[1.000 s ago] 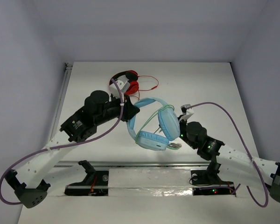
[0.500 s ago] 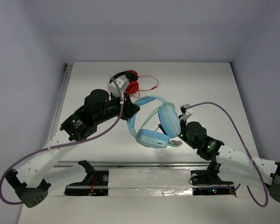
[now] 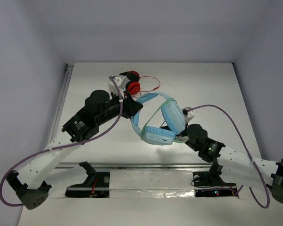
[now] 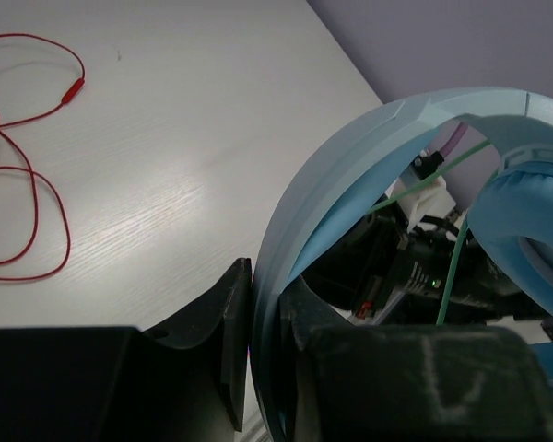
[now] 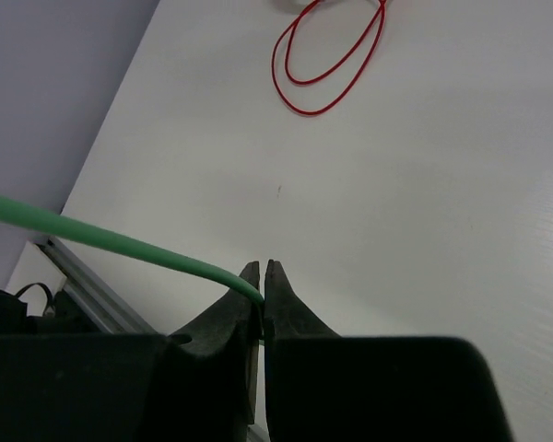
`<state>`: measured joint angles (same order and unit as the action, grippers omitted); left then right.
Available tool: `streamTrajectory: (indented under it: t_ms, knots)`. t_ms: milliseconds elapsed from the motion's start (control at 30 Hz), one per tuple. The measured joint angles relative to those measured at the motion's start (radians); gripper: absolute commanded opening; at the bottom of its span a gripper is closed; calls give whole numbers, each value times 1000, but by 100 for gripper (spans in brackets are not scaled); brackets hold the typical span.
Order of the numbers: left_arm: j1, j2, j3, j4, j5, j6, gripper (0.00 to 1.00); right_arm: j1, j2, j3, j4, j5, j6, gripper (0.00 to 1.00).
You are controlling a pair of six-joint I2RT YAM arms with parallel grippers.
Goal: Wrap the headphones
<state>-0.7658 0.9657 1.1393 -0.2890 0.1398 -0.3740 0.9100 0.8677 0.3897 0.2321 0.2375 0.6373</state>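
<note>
The large light-blue over-ear headphones (image 3: 158, 135) with the wide padded band are held in the air above the middle of the white desk (image 3: 203, 84), with the band arching toward 12 o'clock and the two oval cups toward 5 o'clock. The smaller red-and-black headphones (image 3: 131, 84) lie apart at 11 o'clock from them and play no part here.

The left pincer (image 4: 263, 295) is clamped on the blue band from the 9 o'clock side, one finger on each face of it. The right pincer (image 5: 263, 276), at 4 o'clock from the cups, is closed on the long thin green cable (image 5: 101, 239), which runs taut away from its tips. In the top view, a strand of that cable crosses the band and cups.

The step in hand looks like the winding itself, with one arm acting as anchor and the other as feeder. The lower cup hangs clear of the desk.

The next move calls for the right arm to carry the cable round the band or cups under light tension. The left grip must not twist, and the cable must not slip through the closed tips.
</note>
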Motion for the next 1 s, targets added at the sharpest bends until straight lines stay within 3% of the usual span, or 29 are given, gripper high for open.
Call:
streamTrajectory:
  t_ms: [167,367,633,1000]
  knots:
    - [0,0,-168,224,-68,-158,0,0,17,-5,38,-12,65,0]
    - [0,23,-362,431,-290,-332,0,0,11,-38,76,-56,182,1]
    - [-2,62,-418,574,-497,-408,0,14,-61,-79,199,-134,337,6]
    - [-12,164,-477,667,-561,-426,0,107,12,-79,286,-183,410,6]
